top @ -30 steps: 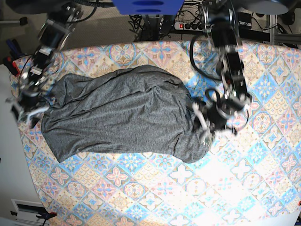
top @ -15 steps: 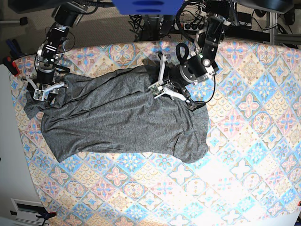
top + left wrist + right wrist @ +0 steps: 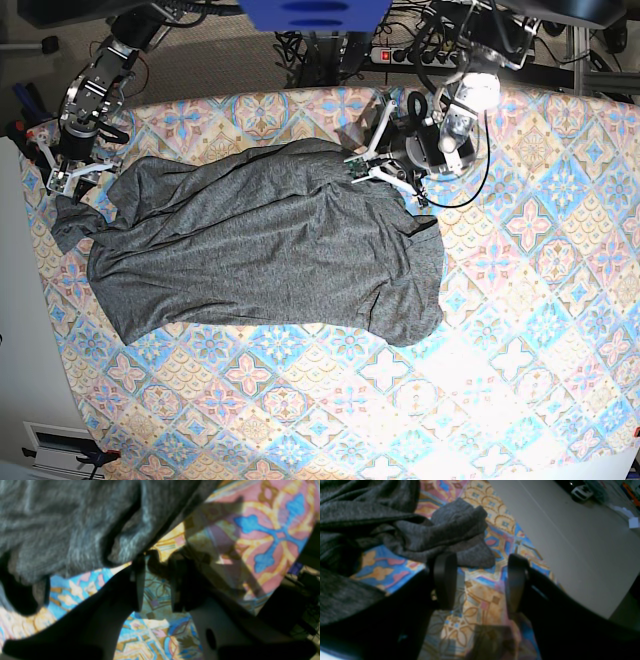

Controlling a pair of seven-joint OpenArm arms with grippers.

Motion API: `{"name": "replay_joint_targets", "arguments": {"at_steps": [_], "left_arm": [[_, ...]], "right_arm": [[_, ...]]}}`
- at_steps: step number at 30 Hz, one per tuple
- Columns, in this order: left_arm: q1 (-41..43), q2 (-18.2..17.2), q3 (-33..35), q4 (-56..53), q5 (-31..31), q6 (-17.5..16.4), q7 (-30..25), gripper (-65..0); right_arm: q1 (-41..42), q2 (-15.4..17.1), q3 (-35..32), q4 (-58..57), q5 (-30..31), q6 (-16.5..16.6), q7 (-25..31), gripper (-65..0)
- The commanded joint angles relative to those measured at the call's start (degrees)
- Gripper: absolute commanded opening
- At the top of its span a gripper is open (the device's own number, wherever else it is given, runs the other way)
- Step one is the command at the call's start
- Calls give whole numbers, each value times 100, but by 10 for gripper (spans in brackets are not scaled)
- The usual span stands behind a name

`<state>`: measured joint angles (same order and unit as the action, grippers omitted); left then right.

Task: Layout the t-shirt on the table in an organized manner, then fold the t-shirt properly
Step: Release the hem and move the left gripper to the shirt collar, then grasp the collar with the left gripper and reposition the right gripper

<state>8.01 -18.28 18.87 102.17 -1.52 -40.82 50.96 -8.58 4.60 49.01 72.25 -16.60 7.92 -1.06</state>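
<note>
Both arms have pulled back; each tool (image 3: 155,582) (image 3: 480,580) spread, empty beside the t-shirt (image 3: 260,250).

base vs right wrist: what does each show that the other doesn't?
Only base: the whole t-shirt spread rumpled on the table, and the left gripper open at its far edge.
Only right wrist: something orange on the grey floor beyond the table edge.
Both: the right gripper, open and empty, beside a bunched sleeve of the shirt.

Both arms are black with silvery joints and looped black cables; each end effector (image 3: 385,158) (image 3: 68,172) carries white fingers (image 3: 372,137) with black pads (image 3: 139,585).
</note>
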Motion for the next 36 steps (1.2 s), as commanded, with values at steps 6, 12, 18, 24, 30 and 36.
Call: {"name": "replay_joint_targets", "arguments": {"at_steps": [6,12,18,24,30,36], "left_arm": [[408,-567,-160,223,139,82,7,-483],[768,-347,-538,1066,112,82,-37,-482],[733,382,-564,1849,148,82,-37,-481],[654,461,-538,1840,156,82,-37,-481],[628,435,-573,1840,165,82,-37,-481],[619,453,-573,1840,165,82,-37,-481]], "right_arm": [[27,-69,17,129,29,-6,181,-343],[18,-350,17,173,135,680,242,-343],[-157,-719,17,850,548,1507,427,-343],[-193,-728,17,955,838,1603,409,-343],[-316,-763,-9,938,838,1603,409,-343],[-377,-1159,8,947,1040,1973,427,-343]]}}
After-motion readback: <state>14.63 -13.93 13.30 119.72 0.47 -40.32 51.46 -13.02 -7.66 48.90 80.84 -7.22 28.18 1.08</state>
